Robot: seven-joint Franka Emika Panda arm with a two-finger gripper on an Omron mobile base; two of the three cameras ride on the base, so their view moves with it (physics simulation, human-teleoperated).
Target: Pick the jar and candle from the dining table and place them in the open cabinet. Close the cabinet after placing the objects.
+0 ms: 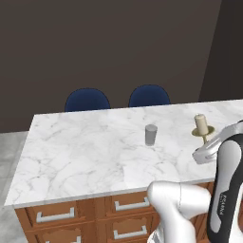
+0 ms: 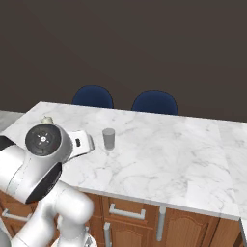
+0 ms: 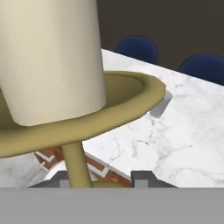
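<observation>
Small white lettering runs along the dark forearm panel of the robot arm [image 1: 223, 199], too small to read; nothing else carries text.

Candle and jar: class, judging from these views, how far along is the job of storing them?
Nothing is stored yet: the jar stands untouched on the dining table. In hand: the claw straddles the thin stem of the candle, fingers on either side, seemingly closing, though a firm grip cannot be confirmed. Left: lifting the candle, fetching the jar, placing both in the cabinet, closing it.
</observation>
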